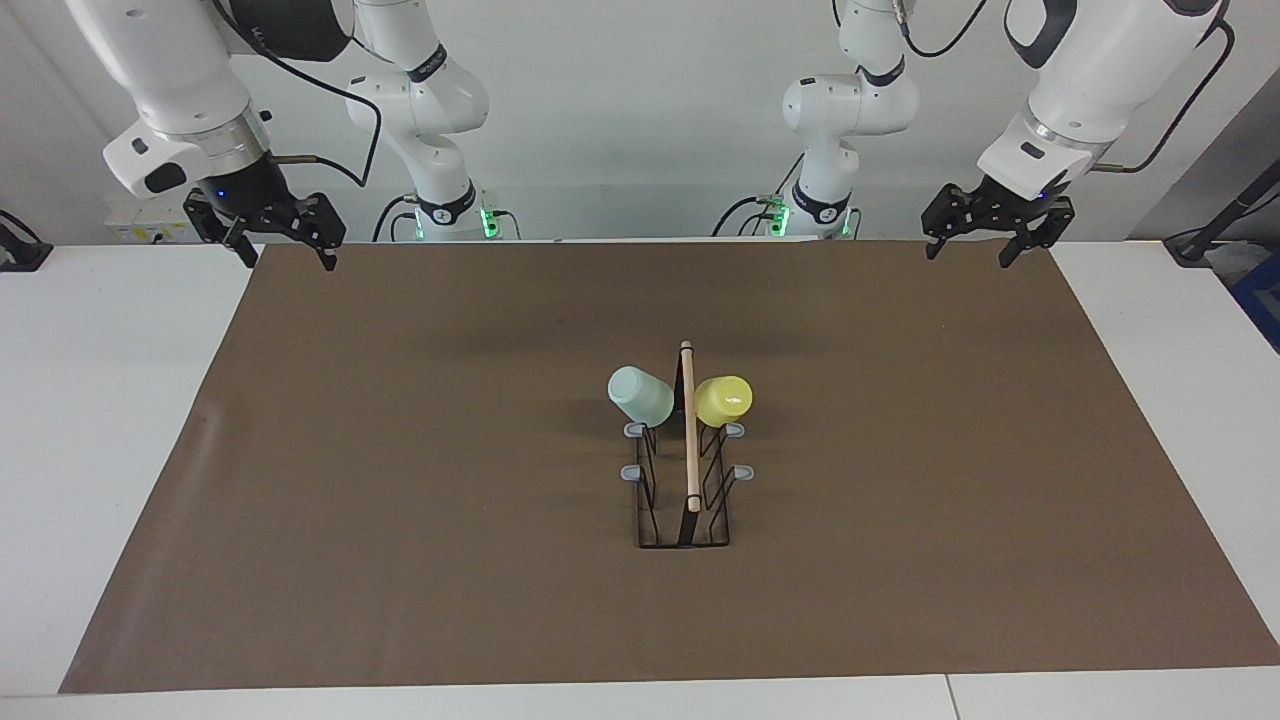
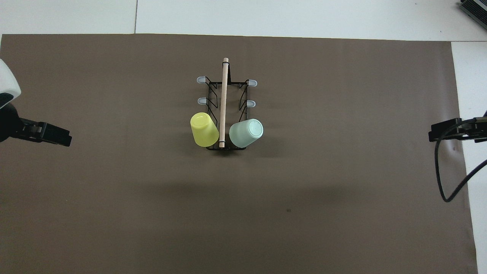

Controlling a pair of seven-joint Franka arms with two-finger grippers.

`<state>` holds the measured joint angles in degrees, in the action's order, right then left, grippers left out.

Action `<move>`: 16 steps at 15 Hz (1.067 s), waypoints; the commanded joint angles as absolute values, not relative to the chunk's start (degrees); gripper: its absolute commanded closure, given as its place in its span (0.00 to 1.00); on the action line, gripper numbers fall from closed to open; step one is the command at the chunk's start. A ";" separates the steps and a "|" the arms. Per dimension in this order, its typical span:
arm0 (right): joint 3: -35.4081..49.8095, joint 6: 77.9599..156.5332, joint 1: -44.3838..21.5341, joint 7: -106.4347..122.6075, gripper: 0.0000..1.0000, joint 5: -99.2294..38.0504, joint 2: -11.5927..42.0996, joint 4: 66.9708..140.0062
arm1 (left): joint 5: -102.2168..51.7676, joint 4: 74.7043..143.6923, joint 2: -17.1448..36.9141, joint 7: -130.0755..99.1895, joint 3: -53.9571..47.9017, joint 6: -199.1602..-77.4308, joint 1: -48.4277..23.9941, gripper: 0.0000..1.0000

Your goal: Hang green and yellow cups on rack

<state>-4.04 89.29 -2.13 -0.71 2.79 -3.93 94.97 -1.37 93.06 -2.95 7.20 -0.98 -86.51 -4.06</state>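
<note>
Left gripper point(image 1: 985, 245): fingers apart and holding nothing; raised over the brown mat's point(image 1: 400, 560) side edge at the left arm's end of the table, well apart from the rack.
Right gripper point(image 1: 285, 250): fingers apart and holding nothing; raised over the mat's side edge at the right arm's end, well apart from the rack.
Green cup point(image 1: 641, 396): mouth-down and tilted on the rack's nearest prong to the robots, on the side toward the right arm's end.
Yellow cup point(image 1: 723, 399): mouth-down and tilted on the nearest prong of the side toward the left arm's end; the wooden rod point(image 1: 689, 425) runs between the two cups.
Rack point(image 1: 683, 520): stands about mid-mat, its rod pointing toward and away from the robots; four grey-tipped prongs point(image 2: 202, 101) show bare.
Table point(image 1: 110, 400): white, showing round the mat.
Step in hand (judged): both cups appear hung, so what remains is retreat and rest.
Doing it well (judged): keep both grippers high and out at the mat's side edges, with no sweep across the middle; the cups sit loosely on their prongs, and a brush against the rod or a cup could tip one off.
</note>
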 commanded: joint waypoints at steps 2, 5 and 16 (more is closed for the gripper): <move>-3.69 89.13 -2.02 -1.40 0.00 1.58 -4.83 95.37 | -1.41 94.66 -4.57 6.50 -0.35 -86.48 -4.57 0.00; -3.78 87.19 -1.93 -2.10 0.00 -1.76 -4.31 93.78 | -1.41 94.66 -4.57 6.59 -0.35 -86.48 -4.40 0.00; -2.81 86.48 -2.11 -2.29 0.00 1.49 -4.39 93.78 | -1.41 94.66 -4.57 6.50 -0.35 -86.57 -4.22 0.00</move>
